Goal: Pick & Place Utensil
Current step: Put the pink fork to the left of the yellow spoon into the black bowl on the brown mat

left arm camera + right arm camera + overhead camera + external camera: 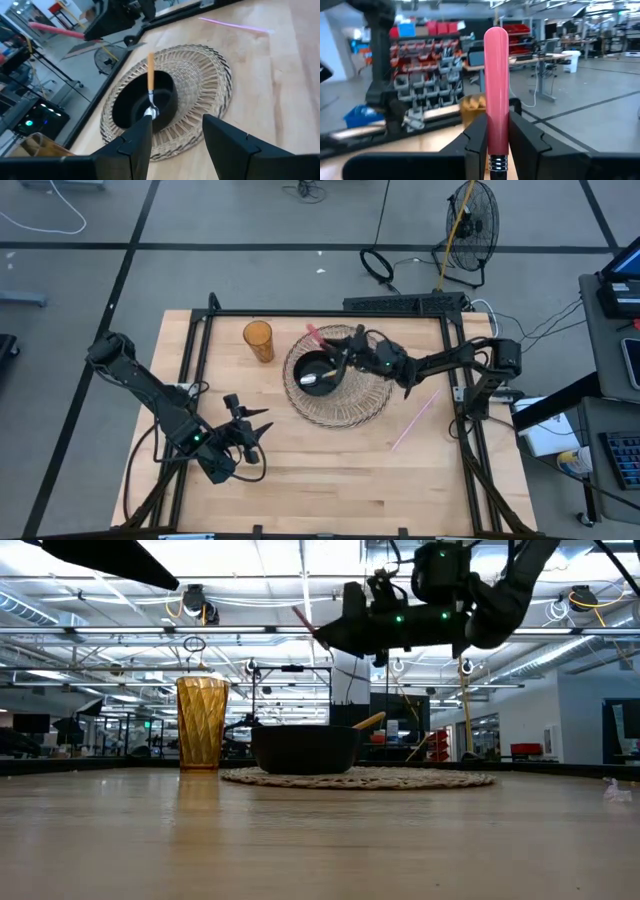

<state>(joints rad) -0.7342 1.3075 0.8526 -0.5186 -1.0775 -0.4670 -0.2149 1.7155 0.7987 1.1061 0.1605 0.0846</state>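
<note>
jaws first: your right gripper (496,142) is clamped on the pink-handled utensil (496,85), held up in the air over the black bowl (318,372) near the table's centre. your left gripper (255,427) waits with its fingers apart at about 9 o'clock on the table, pointed toward the bowl.

by the look of it you're partway through: the orange-handled spoon (150,85) already lies in the bowl, its handle leaning on the rim, and the pink one is lifted but not yet set down. what's left looks like lowering it and letting go.

around you: the woven mat (372,402) sits under the bowl, the amber cup (259,340) stands at its 10 o'clock, and a pink straw (415,420) lies at 4 o'clock. mind the spoon handle sticking up, since it could catch your utensil on the way down.
</note>
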